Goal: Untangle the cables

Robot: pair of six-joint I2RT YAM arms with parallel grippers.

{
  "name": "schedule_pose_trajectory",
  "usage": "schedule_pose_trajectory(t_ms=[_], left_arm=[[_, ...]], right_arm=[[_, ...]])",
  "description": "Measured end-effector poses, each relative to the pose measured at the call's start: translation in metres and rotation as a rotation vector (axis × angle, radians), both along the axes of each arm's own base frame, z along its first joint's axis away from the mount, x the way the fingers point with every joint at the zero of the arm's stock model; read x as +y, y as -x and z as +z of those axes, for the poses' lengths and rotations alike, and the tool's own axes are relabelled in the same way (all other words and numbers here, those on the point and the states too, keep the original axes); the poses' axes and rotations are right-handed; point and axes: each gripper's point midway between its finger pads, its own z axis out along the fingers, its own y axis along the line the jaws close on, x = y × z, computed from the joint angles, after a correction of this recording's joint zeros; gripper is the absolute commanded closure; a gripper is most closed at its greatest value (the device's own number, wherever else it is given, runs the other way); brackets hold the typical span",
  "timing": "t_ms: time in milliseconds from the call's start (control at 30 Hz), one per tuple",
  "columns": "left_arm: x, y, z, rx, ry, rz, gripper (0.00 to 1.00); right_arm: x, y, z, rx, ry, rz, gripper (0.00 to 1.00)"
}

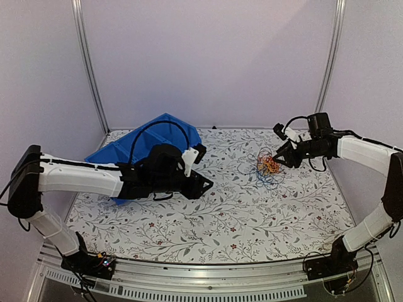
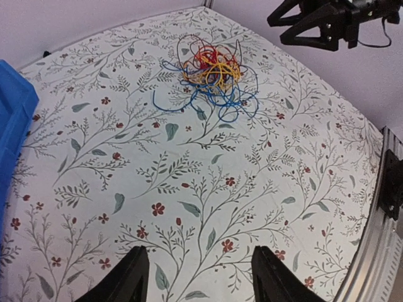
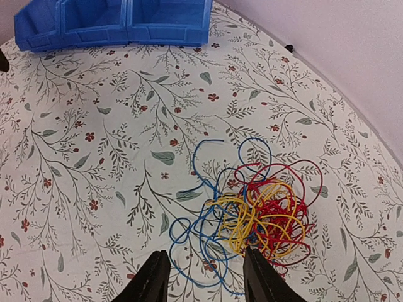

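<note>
Several cables (image 1: 269, 167), red, yellow and blue, lie in one tangled heap on the far right part of the flowered desk (image 1: 252, 220). Just beside the heap hangs the right tool (image 1: 281, 158), fingers apart, holding nothing. Well apart from it, near the blue bin (image 1: 141, 148), the left tool (image 2: 200, 277) is likewise spread and empty

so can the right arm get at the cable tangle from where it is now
Probably yes: the right tool hangs open right by the cable tangle with nothing between them, and the left tool and blue bin are well off to the side.
</note>
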Motion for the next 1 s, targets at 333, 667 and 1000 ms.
schedule_pose_trajectory(t_ms=[333, 667, 1000], left_arm=[[-0.069, -0.008, -0.031, 0.194, 0.033, 0.037, 0.46], [-0.057, -0.009, -0.039, 0.244, 0.021, 0.117, 0.44], [-0.046, -0.005, -0.048, 0.271, 0.016, 0.145, 0.44]], right_arm=[[0.042, -0.023, -0.024, 0.071, 0.104, 0.075, 0.67], [0.086, -0.056, -0.055, 0.162, 0.171, 0.095, 0.66], [0.096, -0.06, -0.096, 0.318, 0.187, 0.062, 0.64]])
